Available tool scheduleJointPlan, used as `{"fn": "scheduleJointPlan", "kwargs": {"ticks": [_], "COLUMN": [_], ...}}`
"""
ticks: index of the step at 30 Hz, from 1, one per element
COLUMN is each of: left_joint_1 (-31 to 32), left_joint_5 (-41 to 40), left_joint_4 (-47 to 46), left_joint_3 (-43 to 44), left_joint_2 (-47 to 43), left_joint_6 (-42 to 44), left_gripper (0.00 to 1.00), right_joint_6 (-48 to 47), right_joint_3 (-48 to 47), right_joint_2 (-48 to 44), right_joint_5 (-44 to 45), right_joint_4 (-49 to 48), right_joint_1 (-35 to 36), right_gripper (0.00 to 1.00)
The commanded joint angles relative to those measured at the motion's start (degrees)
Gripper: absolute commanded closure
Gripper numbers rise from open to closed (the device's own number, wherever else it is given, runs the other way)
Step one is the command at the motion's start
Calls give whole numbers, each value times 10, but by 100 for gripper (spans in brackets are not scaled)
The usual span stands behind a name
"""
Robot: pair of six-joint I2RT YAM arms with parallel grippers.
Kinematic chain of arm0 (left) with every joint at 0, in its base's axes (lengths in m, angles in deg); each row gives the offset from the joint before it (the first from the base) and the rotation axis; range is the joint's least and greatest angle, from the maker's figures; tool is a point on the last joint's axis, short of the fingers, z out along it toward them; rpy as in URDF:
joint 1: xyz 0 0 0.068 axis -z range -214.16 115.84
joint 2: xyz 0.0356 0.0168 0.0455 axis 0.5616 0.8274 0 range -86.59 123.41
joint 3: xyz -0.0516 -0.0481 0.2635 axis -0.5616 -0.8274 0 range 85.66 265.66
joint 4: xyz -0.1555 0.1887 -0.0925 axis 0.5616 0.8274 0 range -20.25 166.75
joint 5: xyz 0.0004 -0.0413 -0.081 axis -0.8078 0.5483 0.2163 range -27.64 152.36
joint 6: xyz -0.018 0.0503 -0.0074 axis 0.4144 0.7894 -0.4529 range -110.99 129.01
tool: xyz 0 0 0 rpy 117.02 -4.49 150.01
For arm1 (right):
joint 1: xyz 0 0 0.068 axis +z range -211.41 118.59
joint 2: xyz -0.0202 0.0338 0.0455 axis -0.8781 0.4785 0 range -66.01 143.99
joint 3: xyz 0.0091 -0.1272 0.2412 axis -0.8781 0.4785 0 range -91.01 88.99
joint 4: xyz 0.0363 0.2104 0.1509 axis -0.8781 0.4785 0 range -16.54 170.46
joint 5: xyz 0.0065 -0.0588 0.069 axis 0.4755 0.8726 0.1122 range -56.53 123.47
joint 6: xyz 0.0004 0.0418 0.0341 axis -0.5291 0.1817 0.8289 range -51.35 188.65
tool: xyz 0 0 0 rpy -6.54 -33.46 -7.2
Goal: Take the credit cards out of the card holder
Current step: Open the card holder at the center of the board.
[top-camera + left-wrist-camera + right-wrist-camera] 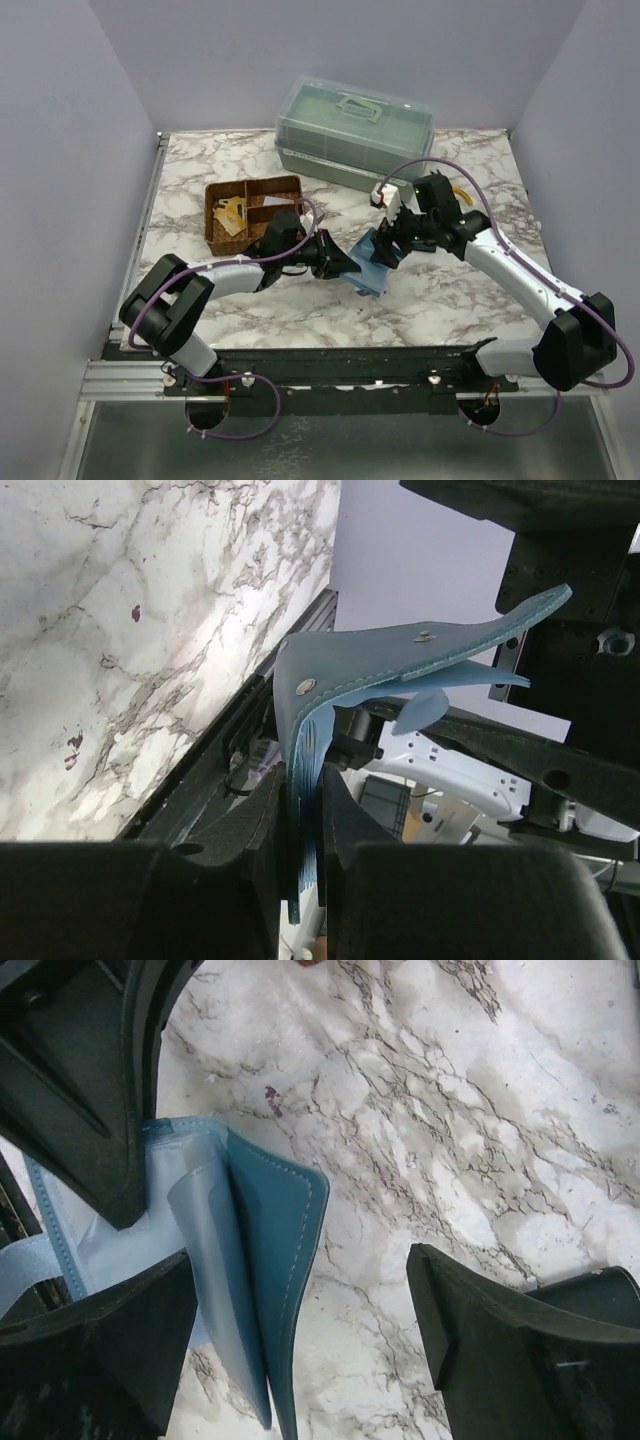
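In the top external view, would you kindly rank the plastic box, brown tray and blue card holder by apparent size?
Largest to smallest:
1. plastic box
2. brown tray
3. card holder

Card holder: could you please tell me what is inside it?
Light-blue inner pockets show inside the card holder, no card visible; the left gripper covers the clamped part.
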Motion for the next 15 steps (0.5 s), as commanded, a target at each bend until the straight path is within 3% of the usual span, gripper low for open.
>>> {"fn": "scheduleJointPlan", "kwargs": {"ticks": [1, 8, 15], "left_joint_1": [-16, -25, -25], "left_joint_5": [34, 53, 78], "left_joint_4": [-71, -123, -136], "left_joint_3": [-18, -24, -21], "left_joint_2": [-18, -10, -5], "left_joint_6": [-39, -71, -72], "left_gripper": [100, 100, 100], "right_joint_6": [-14, -24, -4], "right_joint_3": [10, 37, 22], "right_joint_2": [-28, -40, -30], "right_joint_5": [-14, -23, -55], "right_joint_4": [13, 2, -11], "right_joint_1": [-8, -13, -24], "right_gripper": [9, 15, 45]}}
